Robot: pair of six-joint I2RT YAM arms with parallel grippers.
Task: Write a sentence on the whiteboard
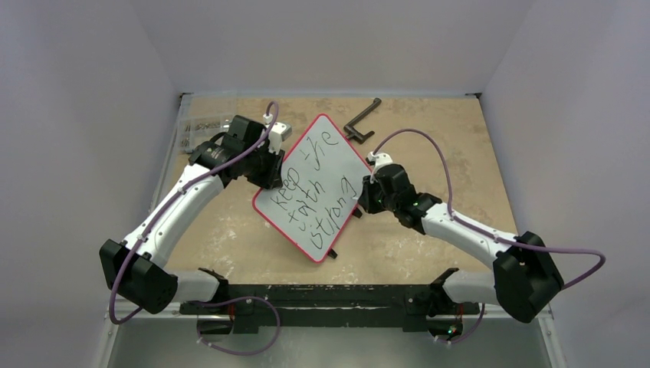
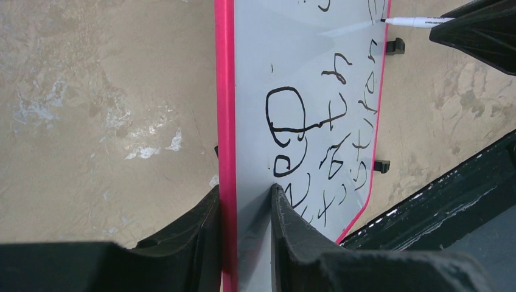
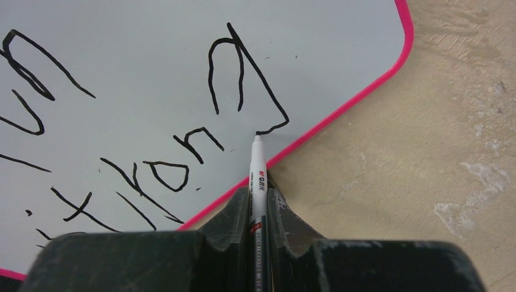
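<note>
Tan scuffed tabletop (image 1: pixel 230 238), white-blotched; pale walls (image 1: pixel 69 92) around; whiteboard (image 1: pixel 313 230) askew.

Scuffed tan tabletop (image 1: pixel 429 130), blotched with pale white marks, stretches beneath and beyond the left pincer (image 1: pixel 270 175) and the right pincer (image 1: pixel 365 193). Plain pale grey-lilac walls (image 1: pixel 329 46) close in behind and to either side of them. A black rail (image 1: pixel 322 295) runs along the tabletop's near edge, on the near side of both pincers, under soft, even light.
</note>
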